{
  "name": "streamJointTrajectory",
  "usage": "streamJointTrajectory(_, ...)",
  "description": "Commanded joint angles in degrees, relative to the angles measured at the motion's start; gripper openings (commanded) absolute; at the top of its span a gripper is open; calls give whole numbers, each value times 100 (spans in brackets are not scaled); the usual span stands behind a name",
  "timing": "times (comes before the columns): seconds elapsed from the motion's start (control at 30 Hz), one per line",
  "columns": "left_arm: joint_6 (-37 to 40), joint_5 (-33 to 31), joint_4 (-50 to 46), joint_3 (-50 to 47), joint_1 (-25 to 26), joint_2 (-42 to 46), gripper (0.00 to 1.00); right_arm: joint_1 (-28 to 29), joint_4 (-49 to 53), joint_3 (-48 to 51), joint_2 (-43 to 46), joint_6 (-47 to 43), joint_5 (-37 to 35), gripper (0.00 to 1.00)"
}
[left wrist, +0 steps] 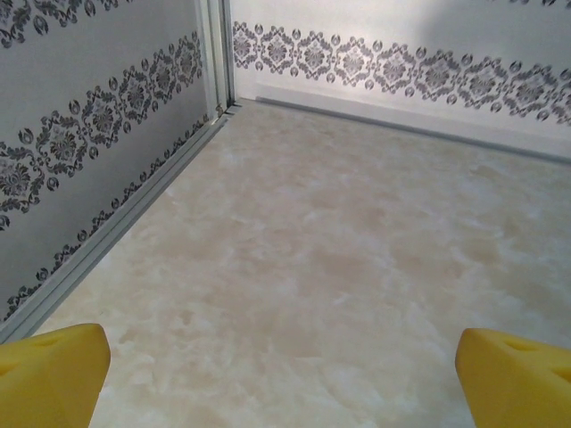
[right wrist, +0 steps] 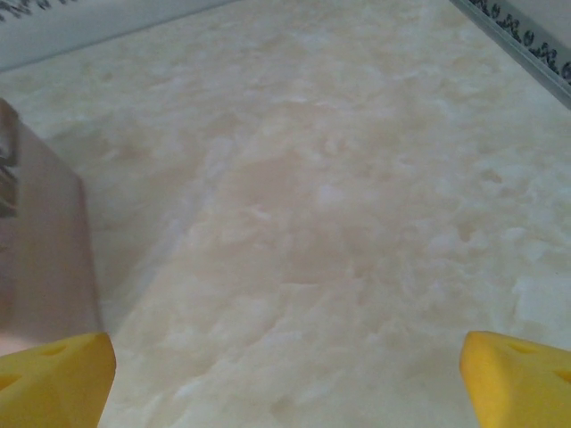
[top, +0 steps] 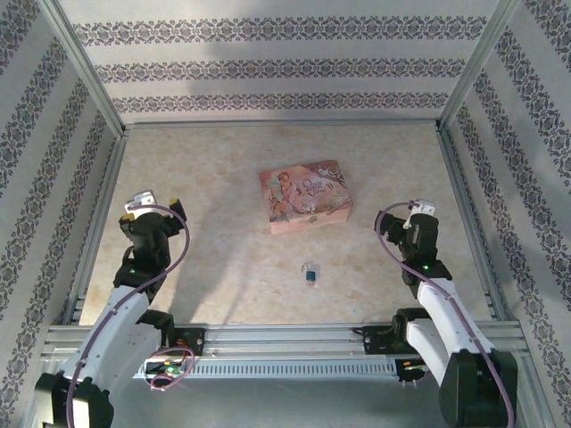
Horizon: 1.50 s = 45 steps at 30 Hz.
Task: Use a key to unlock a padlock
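A tiny padlock (top: 310, 275) with a blue-teal body and silvery shackle lies on the marbled table, a little in front of the pink tin. The key is out of view. My left gripper (top: 153, 208) hovers at the left side of the table, well away from the padlock; its yellow fingertips (left wrist: 53, 374) stand wide apart over bare table, so my left gripper (left wrist: 285, 383) is open and holds nothing. Off to the table's right, my right gripper (top: 406, 214) is also open, its fingertips (right wrist: 517, 379) spread with nothing between them at the gripper's middle (right wrist: 285, 383).
A flat pink illustrated tin (top: 305, 196) sits mid-table; its side (right wrist: 36, 250) shows at the left of the right wrist view. Patterned walls with metal rails (top: 98, 232) enclose the table (top: 223, 178) on three sides.
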<state>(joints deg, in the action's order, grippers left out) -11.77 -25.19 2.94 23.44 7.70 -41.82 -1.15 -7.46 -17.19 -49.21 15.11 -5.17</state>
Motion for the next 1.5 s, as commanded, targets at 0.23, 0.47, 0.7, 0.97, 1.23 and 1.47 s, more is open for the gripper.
streamJointTrajectory(0.23, 602, 448, 1753, -294, -357, -1340, 99, -156, -2598, 30, -1759, -402, 32, 98)
streamJointTrajectory(0.47, 475, 897, 2487, -426, -567, -2089, 99, -149, -3815, 20, -2429, -693, 374, 98)
streamJointTrajectory(0.7, 447, 1473, 3575, -659, -706, -2743, 99, -219, -5476, 225, -3551, -891, 680, 98)
streamJointTrajectory(0.97, 620, 2029, 4493, -578, -815, -3548, 99, -166, -5278, -119, -3902, -948, 710, 98)
streamJointTrajectory(1.23, 794, 2198, 5831, -577, -930, -4786, 99, 93, -4888, -218, -3859, -1142, 254, 98)
streamJointTrajectory(1.47, 917, 2472, 5282, -237, -929, -4904, 99, 115, -4853, -220, -3859, -1177, 216, 98)
